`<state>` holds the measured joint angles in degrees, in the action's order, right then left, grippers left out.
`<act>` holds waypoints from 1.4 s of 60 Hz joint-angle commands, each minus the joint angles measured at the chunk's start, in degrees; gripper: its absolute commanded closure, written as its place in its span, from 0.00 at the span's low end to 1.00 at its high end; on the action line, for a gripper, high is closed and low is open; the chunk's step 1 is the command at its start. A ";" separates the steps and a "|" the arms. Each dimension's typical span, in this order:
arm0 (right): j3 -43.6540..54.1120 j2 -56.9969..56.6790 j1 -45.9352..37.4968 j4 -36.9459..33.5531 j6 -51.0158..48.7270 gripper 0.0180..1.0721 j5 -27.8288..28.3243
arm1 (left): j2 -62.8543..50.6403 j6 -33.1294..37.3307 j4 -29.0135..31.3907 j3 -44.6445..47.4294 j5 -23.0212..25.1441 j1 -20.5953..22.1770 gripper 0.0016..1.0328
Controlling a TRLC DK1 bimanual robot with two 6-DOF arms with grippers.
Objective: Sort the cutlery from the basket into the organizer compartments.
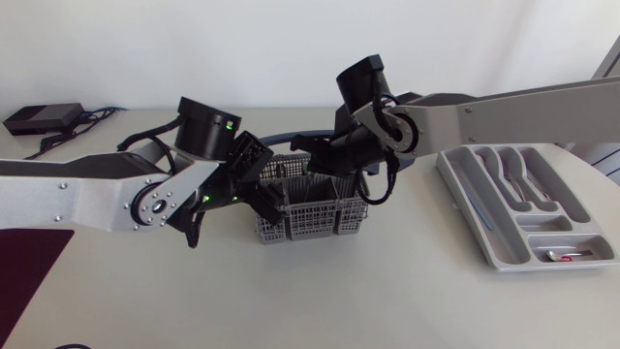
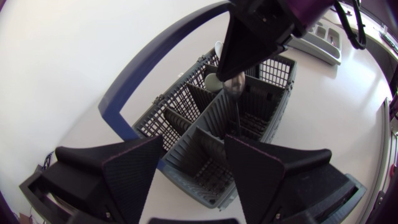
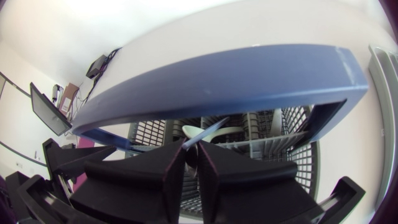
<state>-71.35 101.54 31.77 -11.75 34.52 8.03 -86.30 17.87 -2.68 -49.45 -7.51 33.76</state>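
Note:
The grey mesh basket (image 1: 308, 221) with its blue handle (image 2: 155, 68) stands mid-table. My left gripper (image 1: 263, 186) is at the basket's left end (image 2: 199, 180), its widely spread fingers (image 2: 134, 177) empty. From above, my right gripper (image 1: 325, 167) dips under the handle into the basket. Its fingers (image 3: 177, 168) are almost together on a thin piece of metal cutlery (image 3: 205, 137); which kind it is I cannot tell. The same piece shows in the left wrist view as a thin piece of metal cutlery (image 2: 236, 93) at the right gripper's tips (image 2: 235, 73). A spoon (image 3: 227, 131) lies in the basket just behind it.
The grey organizer (image 1: 481, 228) lies at the right with several spoons (image 1: 518, 174) in its long compartments and a small item (image 1: 567, 255) in an end one. A black box with cables (image 1: 39, 118) sits back left. A dark red mat (image 1: 24, 276) lies front left.

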 commanded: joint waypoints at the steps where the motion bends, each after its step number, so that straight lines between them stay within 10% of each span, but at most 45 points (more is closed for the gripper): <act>1: 2.53 -0.20 -0.57 -2.75 -0.25 0.88 0.05 | -0.97 0.68 -0.57 1.29 0.48 0.08 0.34; 84: -0.63 -8.99 -5.49 -28.51 -14.48 0.92 21.06 | 1.40 0.59 2.85 0.76 -0.23 2.37 0.34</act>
<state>-70.72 92.99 27.31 -37.65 21.08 27.44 -85.86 17.87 -0.05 -48.69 -7.55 35.51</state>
